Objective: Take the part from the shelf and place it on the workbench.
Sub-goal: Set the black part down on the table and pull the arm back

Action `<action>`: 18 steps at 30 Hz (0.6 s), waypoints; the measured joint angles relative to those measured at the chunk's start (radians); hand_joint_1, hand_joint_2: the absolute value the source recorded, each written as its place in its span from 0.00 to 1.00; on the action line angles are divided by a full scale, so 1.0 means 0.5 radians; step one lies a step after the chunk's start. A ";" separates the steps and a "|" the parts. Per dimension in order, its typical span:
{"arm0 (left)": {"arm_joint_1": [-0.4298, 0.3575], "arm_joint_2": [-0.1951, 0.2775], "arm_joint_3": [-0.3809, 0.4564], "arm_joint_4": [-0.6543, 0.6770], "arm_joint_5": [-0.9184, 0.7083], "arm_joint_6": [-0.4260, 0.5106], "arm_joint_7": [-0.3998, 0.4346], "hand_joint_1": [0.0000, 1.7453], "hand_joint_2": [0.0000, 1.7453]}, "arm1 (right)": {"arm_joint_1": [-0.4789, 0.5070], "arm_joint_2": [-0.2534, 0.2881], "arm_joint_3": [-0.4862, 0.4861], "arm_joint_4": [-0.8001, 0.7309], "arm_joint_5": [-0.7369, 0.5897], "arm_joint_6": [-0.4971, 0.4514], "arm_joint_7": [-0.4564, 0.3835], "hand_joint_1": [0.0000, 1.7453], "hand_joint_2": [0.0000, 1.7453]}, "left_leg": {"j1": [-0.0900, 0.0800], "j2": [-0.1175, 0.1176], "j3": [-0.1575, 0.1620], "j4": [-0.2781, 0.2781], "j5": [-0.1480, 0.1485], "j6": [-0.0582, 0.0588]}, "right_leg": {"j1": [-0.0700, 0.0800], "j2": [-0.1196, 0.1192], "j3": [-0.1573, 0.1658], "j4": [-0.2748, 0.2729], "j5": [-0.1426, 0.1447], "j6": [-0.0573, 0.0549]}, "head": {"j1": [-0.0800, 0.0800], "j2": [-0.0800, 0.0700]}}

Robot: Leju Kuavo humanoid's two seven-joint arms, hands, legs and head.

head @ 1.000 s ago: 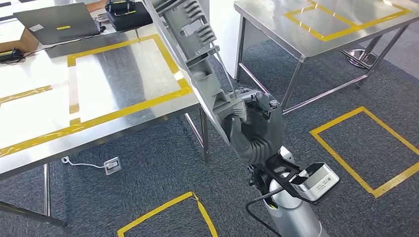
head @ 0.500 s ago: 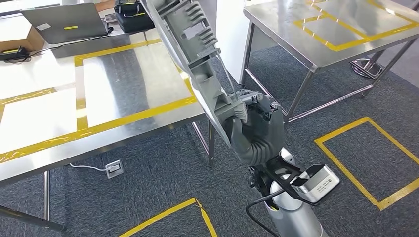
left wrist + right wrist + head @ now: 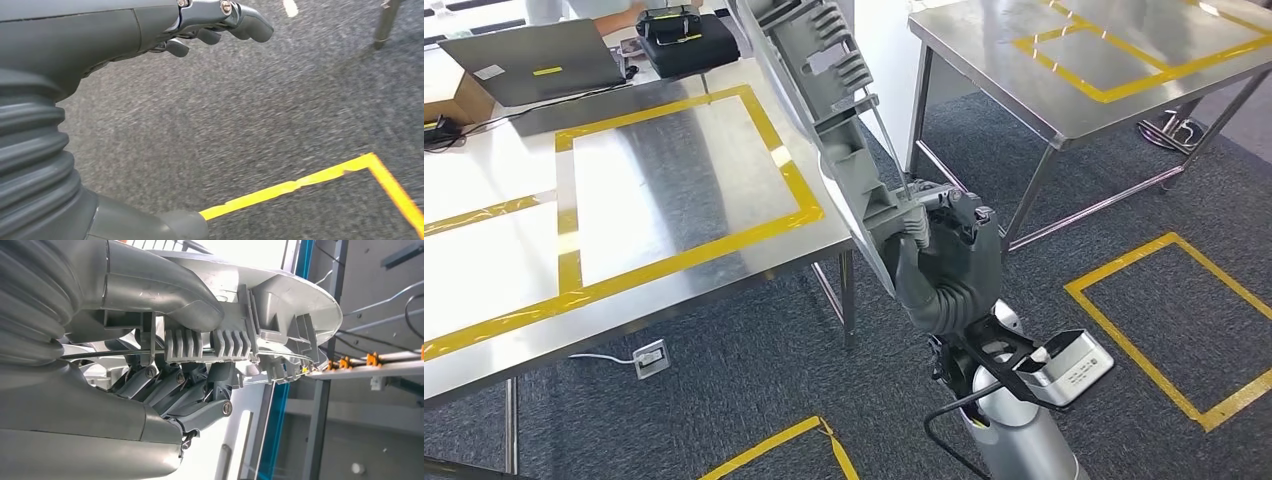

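Head view: we see our right robot hand point(image 3: 944, 250) gripping the lower end of the long grey ribbed part point(image 3: 824, 90), which slants up over the near corner of the tabletop point(image 3: 674, 180) with its yellow tape frame, without resting on it. Right wrist view shows thumb and fingers point(image 3: 165, 385) clamped around the part's ribs. Our left robot hand point(image 3: 200, 25) hangs over carpet, holding nothing, fingers loosely curled.
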 joint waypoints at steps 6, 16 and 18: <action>0.004 0.000 0.004 0.002 0.015 -0.003 0.001 0.00 1.00 | -0.001 0.000 0.001 0.003 0.030 -0.005 0.000 0.95 1.00 | -0.005 -0.006 0.100 -0.201 -0.004 0.091 | 0.004 -0.001 0.017 0.024 -0.069 0.070 | 0.000 0.000; 0.008 -0.006 0.021 0.001 0.022 -0.003 -0.014 0.00 1.00 | 0.036 0.002 -0.005 0.021 0.094 0.021 0.002 0.95 1.00 | -0.011 -0.019 0.249 -0.211 -0.128 0.112 | 0.027 -0.009 -0.245 0.140 0.140 0.033 | 0.017 0.000; 0.006 -0.013 0.024 0.001 0.030 0.001 -0.021 0.00 1.00 | 0.038 0.006 -0.011 0.019 0.093 0.041 -0.001 0.95 1.00 | -0.010 -0.018 0.258 -0.219 -0.144 0.092 | 0.042 -0.010 -0.204 0.033 0.161 0.009 | 0.013 0.000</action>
